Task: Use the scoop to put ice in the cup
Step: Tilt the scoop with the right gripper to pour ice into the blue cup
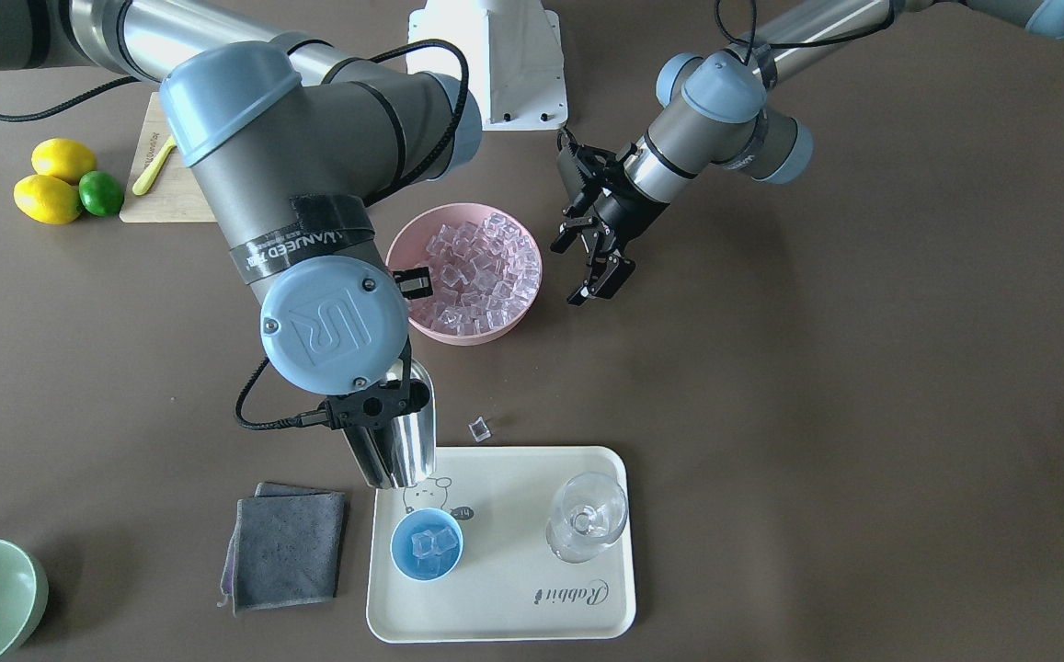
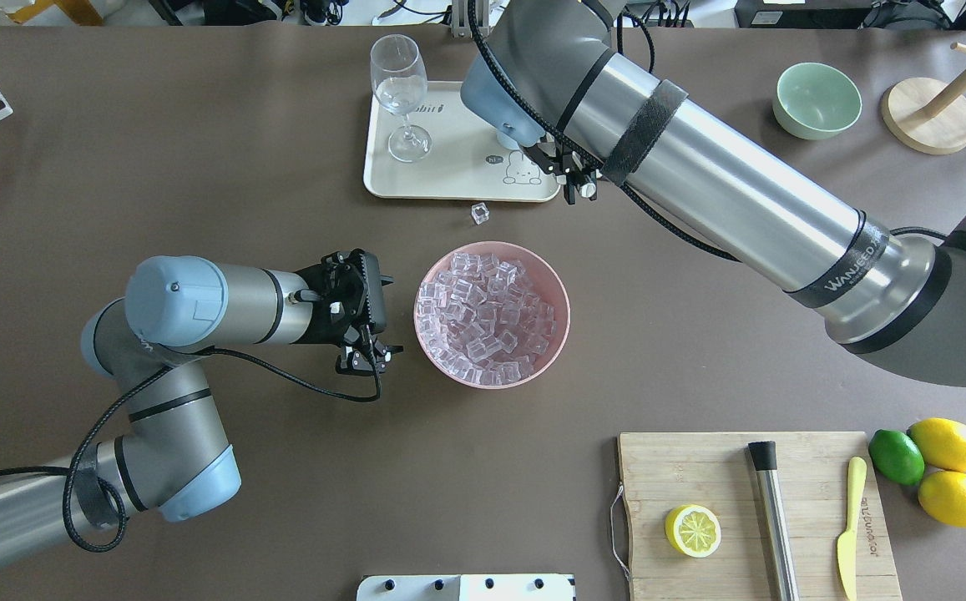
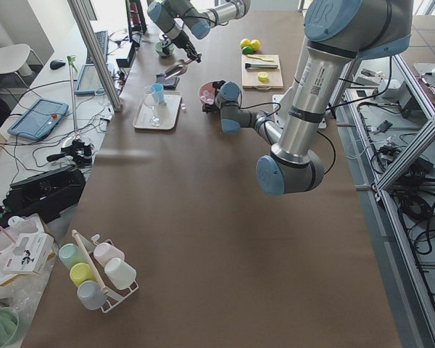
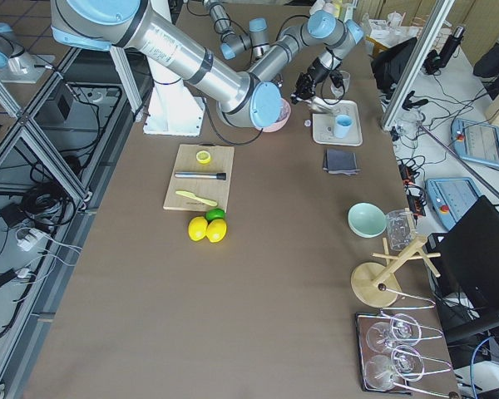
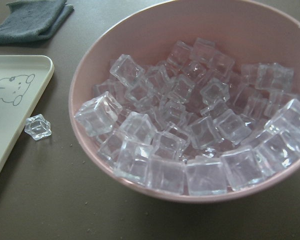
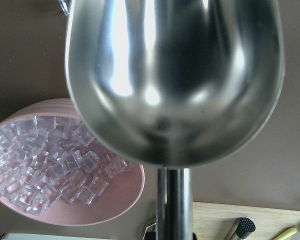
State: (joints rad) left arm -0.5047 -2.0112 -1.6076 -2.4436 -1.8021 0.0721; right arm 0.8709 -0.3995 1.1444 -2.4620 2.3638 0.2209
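**Exterior front-facing view.** At lower centre we see the scoop (image 1: 400, 441), tilted mouth-down with its lip over the upper left corner of the tray (image 1: 513, 607). The right hand (image 1: 373, 406) is clamped on it, and the wrist hides the handle. Just below, the cup (image 1: 400, 554) stands on the tray with ice (image 1: 433, 542) inside. The left hand (image 1: 577, 268), fingers apart and empty, hovers just right of the pink bowl (image 1: 536, 267) of ice. One loose cube (image 1: 479, 430) lies on the surface (image 1: 817, 414).

**Overhead exterior view.** The right arm covers most of the scoop and the cup, and part of the right hand.

**Left wrist-mounted view.** The bowl fills the frame.

**Right wrist-mounted view.** We see the scoop's trough across the upper frame, with the grip cut off at the bottom edge.
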